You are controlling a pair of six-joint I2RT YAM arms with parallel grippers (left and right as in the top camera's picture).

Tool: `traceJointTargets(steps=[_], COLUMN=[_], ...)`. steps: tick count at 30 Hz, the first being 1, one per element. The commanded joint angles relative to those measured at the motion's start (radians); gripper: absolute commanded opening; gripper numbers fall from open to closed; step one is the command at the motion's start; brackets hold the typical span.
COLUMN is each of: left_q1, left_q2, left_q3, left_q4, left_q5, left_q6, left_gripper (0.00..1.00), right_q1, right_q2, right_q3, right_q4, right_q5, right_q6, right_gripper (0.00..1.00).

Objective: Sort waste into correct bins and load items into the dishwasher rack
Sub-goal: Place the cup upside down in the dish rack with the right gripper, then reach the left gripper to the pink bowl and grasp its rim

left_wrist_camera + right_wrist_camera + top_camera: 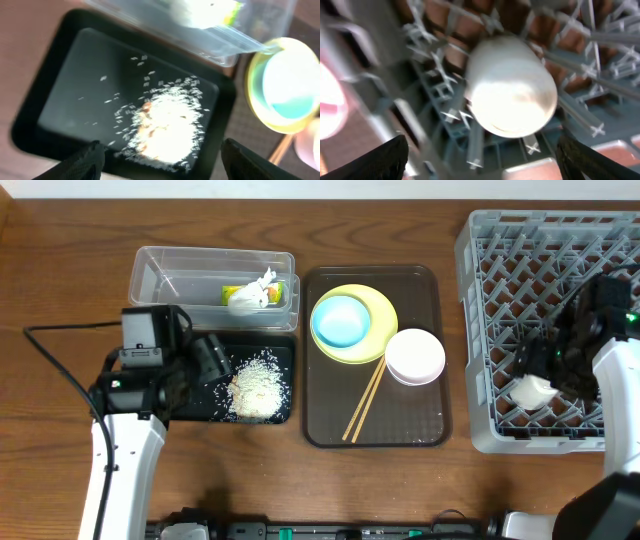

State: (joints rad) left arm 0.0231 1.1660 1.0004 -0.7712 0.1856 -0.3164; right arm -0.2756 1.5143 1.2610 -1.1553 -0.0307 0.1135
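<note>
While scanning from the left of the brown serving tray (410,420), meets the left arm first: rising from the near table edge, bent forward, wrist tipped down. Holds the left gripper (218,360) spread wide and pinching nothing, over the black tray (195,408) just left of the serving tray. Shows the rice (258,388) heaped in that black tray, nearest the serving tray, blown out to a white glare in the wrist view. Behind it, also left of the serving tray, finds the clear tub (160,275) with the tissue (245,298) and wrapper (232,290), the wrapper half hidden by the tissue. On the serving tray: yellow plate (380,305) under the blue bowl (340,320), pink bowl (415,355), chopsticks (365,400). Right of the serving tray, shows the dishwasher rack (480,250), cut off by the frame edge. Angles the right arm in over it from the right, hiding part of the grid. Keeps the right gripper (487,157) wide apart, clear of the white cup (510,85) lying in the rack; badly blurred in the wrist view.
</note>
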Motion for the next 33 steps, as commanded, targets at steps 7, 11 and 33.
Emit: traceJointTargets(steps=[7, 11, 33], left_q1=[-0.256, -0.396, -0.761], left_q2=[0.053, 0.143, 0.661], left_q3=[0.007, 0.007, 0.007], left_q4=[0.151, 0.262, 0.816], left_q5=[0.035, 0.044, 0.075], left_q6=[0.003, -0.068, -0.288], left_gripper=[0.77, 0.77, 0.75], right_q1=[0.092, 0.119, 0.122], right_q2=[-0.156, -0.151, -0.151], right_q3=[0.067, 0.066, 0.066], right_q4=[0.107, 0.089, 0.055], right_q5=[-0.165, -0.163, -0.161], right_q6=[-0.051, -0.051, -0.063], right_gripper=[0.95, 0.96, 0.98])
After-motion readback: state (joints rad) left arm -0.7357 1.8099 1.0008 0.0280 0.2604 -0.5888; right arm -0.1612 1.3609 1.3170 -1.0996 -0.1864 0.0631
